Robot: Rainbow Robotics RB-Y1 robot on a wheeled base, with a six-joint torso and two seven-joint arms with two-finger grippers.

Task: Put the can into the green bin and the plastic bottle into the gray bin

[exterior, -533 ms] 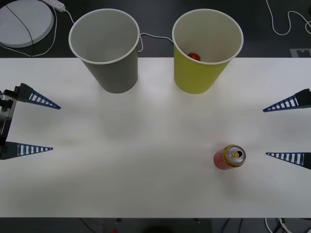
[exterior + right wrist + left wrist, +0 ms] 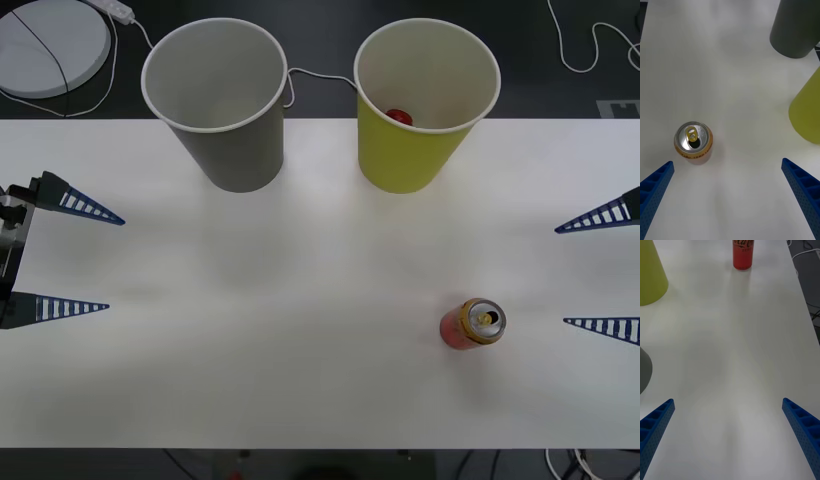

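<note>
Since half a second ago your right gripper (image 2: 608, 272) has backed toward the table's right edge, fingers spread and empty, so the can (image 2: 473, 323) stands upright at its nine o'clock, nearer it than the open left gripper (image 2: 85, 258)

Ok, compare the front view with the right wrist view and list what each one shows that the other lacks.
Front view alone: the open insides of the gray tapered paper-cup bin and yellow-green tapered bin, a small red round object in the green one, and the left gripper, jaws open. Right wrist view alone: lettering on the gold band of the small red drink can. Both: the upright can, both bins, the white table and the open right gripper.
</note>
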